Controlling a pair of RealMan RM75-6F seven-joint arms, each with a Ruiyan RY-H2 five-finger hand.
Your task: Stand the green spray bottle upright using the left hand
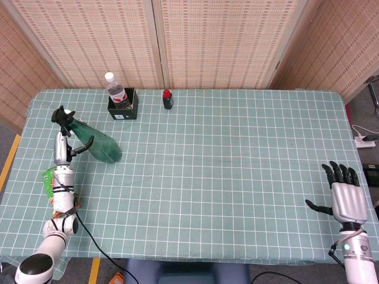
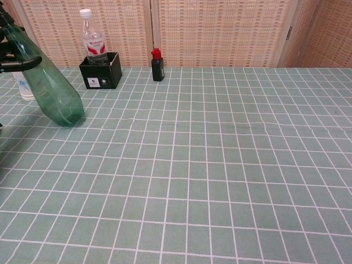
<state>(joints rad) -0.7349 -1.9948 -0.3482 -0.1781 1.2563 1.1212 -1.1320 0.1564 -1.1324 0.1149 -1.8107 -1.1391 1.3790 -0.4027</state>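
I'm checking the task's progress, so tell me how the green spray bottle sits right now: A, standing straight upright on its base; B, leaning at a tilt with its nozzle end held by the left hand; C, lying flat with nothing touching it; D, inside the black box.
B: the green spray bottle slants, its base on the table and its nozzle end up in the left hand.

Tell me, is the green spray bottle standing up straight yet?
No, the green spray bottle leans over sideways, its base on the table and its top tilted left.
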